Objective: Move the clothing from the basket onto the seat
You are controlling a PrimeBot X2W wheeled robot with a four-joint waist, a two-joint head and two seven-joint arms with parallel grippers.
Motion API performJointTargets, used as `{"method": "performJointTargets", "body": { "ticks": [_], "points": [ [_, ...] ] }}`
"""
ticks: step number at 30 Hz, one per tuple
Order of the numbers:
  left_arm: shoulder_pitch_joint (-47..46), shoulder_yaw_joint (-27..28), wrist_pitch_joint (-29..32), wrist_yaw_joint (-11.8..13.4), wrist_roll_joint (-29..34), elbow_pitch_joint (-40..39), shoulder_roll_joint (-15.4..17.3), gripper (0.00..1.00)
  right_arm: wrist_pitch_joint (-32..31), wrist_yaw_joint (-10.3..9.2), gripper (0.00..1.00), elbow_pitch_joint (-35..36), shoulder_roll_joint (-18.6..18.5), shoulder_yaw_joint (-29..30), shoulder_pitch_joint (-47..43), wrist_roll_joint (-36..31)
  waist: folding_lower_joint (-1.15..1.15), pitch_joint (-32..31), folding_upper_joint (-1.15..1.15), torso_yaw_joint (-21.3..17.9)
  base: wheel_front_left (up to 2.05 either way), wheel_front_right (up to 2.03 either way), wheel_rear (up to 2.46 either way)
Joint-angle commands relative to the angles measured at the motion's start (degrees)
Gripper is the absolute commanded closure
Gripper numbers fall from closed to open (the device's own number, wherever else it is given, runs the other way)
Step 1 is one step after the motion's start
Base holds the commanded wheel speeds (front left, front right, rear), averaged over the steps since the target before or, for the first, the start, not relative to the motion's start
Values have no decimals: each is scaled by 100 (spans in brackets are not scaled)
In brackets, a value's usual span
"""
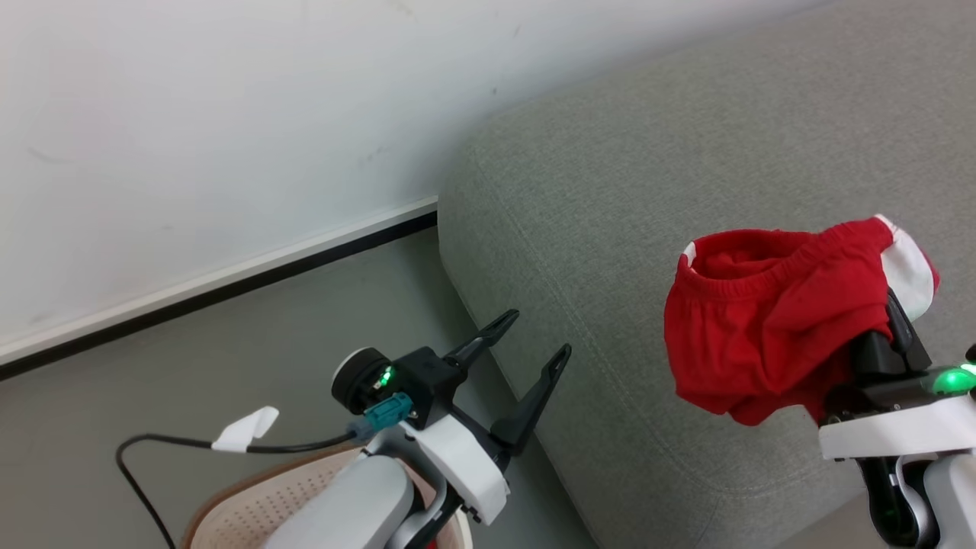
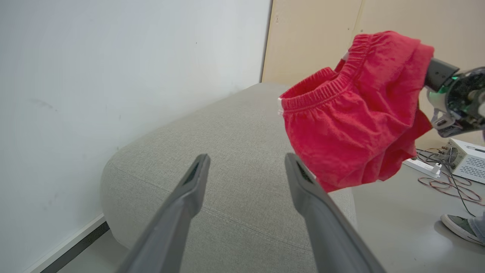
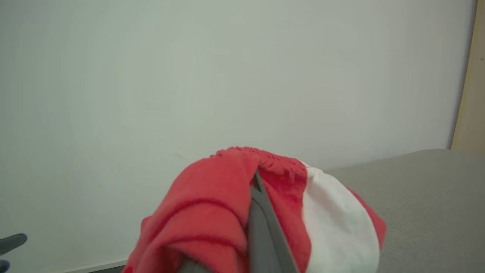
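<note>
Fingers of the left gripper (image 1: 537, 333) stand spread apart with nothing between them. They hover at the near corner of the seat (image 1: 610, 191), just above the basket (image 1: 252, 503), whose perforated cream wall and brown rim peek out from under that forearm. A sliver of red low in the basket may be more laundry, but too little shows to be sure.

Across from it, the right gripper (image 1: 898, 316) is clamped on the clothing (image 1: 755, 343). From its own wrist camera one dark finger (image 3: 261, 223) runs up through bunched red and white cloth, and the other is lost under the folds. The garment is red with an elastic waistband and a white panel. It hangs as a loose bundle in the air over the front part of the cushion, and as far as the left wrist view lets me see, it is not resting there.

To my eye the carry is nearly over and the drop is what matters. I'd want the arm to reach further in over the cushion, toward the wall (image 1: 191, 114). The lowest folds dangle close to the front edge and could slide off to the floor (image 1: 305, 320). Lower until the cloth takes its own weight on the upholstery, then part the fingers fully and draw straight back, because fabric draped over a finger may snag and come along.
</note>
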State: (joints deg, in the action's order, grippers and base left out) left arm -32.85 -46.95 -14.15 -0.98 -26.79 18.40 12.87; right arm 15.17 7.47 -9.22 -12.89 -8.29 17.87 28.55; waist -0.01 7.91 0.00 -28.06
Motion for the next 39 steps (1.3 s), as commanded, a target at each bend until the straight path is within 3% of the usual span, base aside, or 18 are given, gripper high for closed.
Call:
{"method": "performJointTargets", "body": {
  "ticks": [1,15,27,39],
  "points": [
    [-91,-20,17,-7,12,3,17,0,-2,6,100,-23,-68,-57,179,180,1,106,0,68,0,0,0],
    [-527,-75,286,-19,157,-166,157,0,-2,6,100,-552,-557,102,1413,719,1,1115,0,593,0,0,0],
    [-1238,-119,662,-5,479,-657,378,0,-2,5,100,-1477,-1211,14,2959,841,1,2477,0,1057,0,0,0],
    [-1790,-186,758,-24,683,-838,302,0,-2,6,100,-2846,-1863,-143,4199,1139,1,3416,0,1499,0,0,0]
  ]
}}
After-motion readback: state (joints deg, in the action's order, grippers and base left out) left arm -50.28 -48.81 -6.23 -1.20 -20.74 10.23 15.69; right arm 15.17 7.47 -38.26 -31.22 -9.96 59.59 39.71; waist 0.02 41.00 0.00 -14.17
